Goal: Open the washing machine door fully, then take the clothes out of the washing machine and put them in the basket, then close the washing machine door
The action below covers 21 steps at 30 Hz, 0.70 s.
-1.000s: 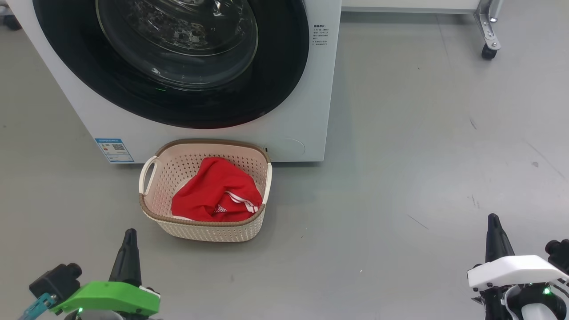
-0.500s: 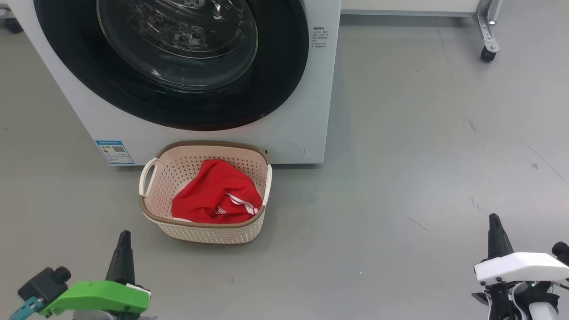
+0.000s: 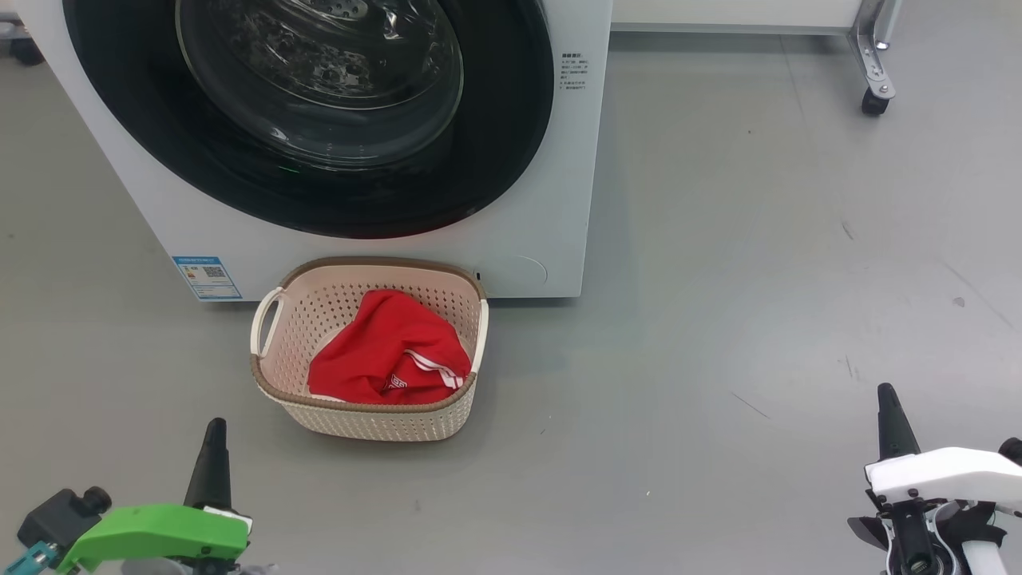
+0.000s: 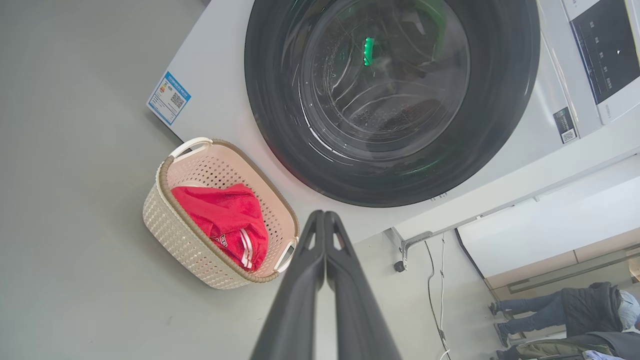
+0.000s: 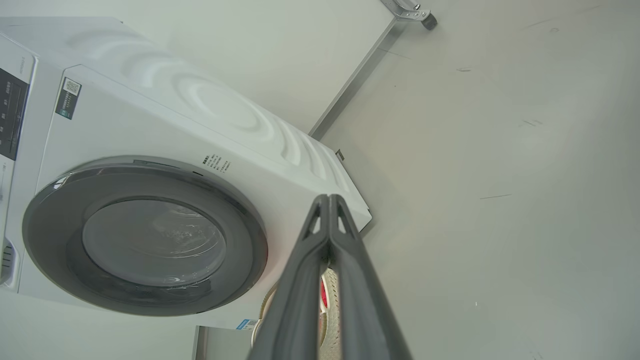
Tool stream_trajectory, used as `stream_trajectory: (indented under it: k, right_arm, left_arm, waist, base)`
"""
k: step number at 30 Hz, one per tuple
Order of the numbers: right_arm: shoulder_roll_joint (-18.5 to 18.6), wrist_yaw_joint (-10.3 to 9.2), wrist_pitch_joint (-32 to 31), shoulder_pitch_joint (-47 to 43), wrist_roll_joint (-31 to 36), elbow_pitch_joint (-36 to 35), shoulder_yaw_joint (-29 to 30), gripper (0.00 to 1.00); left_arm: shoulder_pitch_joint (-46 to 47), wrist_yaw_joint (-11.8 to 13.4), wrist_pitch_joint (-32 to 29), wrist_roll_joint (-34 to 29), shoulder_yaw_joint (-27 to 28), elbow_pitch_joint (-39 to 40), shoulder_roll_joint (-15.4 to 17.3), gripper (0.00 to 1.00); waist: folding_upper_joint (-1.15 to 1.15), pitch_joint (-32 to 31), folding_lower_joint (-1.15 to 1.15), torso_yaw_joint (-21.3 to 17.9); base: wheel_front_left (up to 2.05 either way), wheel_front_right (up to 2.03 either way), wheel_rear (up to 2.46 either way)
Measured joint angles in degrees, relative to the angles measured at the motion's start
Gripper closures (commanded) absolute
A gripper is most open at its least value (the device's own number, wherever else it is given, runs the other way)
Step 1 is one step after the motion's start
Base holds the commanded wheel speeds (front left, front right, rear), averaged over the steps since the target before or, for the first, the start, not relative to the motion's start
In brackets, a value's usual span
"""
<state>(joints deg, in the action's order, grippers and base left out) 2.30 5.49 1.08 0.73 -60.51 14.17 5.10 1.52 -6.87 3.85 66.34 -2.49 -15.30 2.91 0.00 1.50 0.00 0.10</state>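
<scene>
Over the last second both arms are staying almost in place near the near corners, the left gripper (image 3: pixel 212 435) and the right gripper (image 3: pixel 887 401) each holding its jaws pressed shut on nothing (the head camera is shifting a little too). The clothes (image 3: pixel 383 351) are lying bunched in the basket (image 3: pixel 375 419), just in front of the washing machine (image 3: pixel 559 224), and the washing machine door (image 3: pixel 319 96) is sitting closed, so the task is looking finished. The scuffed grey floor (image 3: pixel 718 319) is spreading out to the right, with a wheeled metal frame (image 3: pixel 873 68) standing at the far right.
</scene>
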Motion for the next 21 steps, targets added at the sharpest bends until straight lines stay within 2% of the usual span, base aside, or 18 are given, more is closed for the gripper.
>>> stream_trajectory:
  k: [21]
  right_arm:
    - [-0.04,0.57,-3.55,1.25,-14.26,0.78,1.44,1.00]
  left_arm:
    - [0.23,0.00,-3.30,12.78,1.46,-0.05,0.48,1.00]
  waist:
    - [0.00,-0.63,0.00,-0.05]
  base:
    - [0.00,0.00,0.00]
